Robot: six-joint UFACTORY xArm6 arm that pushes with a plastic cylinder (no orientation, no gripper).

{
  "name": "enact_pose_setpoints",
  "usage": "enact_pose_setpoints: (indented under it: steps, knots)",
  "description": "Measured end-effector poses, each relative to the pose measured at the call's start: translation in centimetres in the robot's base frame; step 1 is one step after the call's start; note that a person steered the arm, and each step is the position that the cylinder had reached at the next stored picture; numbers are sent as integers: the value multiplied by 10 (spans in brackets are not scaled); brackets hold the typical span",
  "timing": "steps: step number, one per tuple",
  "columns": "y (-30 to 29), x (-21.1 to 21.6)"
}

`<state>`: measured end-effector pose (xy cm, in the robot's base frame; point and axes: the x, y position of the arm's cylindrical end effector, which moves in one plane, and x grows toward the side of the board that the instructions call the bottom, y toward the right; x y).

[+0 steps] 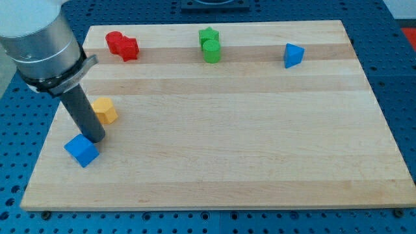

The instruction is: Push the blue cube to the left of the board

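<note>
— As far as I can see from here, the rod [83,110] comes down from the grey arm [36,36] at the view's top left, and my tip [95,139] sits right at the upper right edge of the blue cube [81,150]. Touching it, or as near as makes no difference.

— Where's the cube on the table [227,143]?

— Far left, towards the view's bottom, close to the left edge. Just above it and a shade to the right lies a yellow block [104,110], partly behind the rod; its shape I can't quite make out.

— Any fingers clamped on anything?

— No fingers on this arm at all, only the straight dark rod, so nothing is grasped or released. It simply stands against the cube.

— And further along?

— Up at the view's top, left of centre, two red blocks [122,45] sit pressed together: one rounded, one more jagged. Moving right, about the middle of the top edge, a green star [208,36] touches a green cylinder [211,51] just below it. Further right again, well apart from everything, a blue triangular block [293,55] stands alone near the top.

— What's under the table?

— A blue perforated surface [396,84] shows all round it.
</note>
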<state>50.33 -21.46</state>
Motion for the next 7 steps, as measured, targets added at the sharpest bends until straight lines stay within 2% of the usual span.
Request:
enact_pose_setpoints:
  steps: [4, 7]
  knots:
    - [-8, 31]
    - [-8, 32]
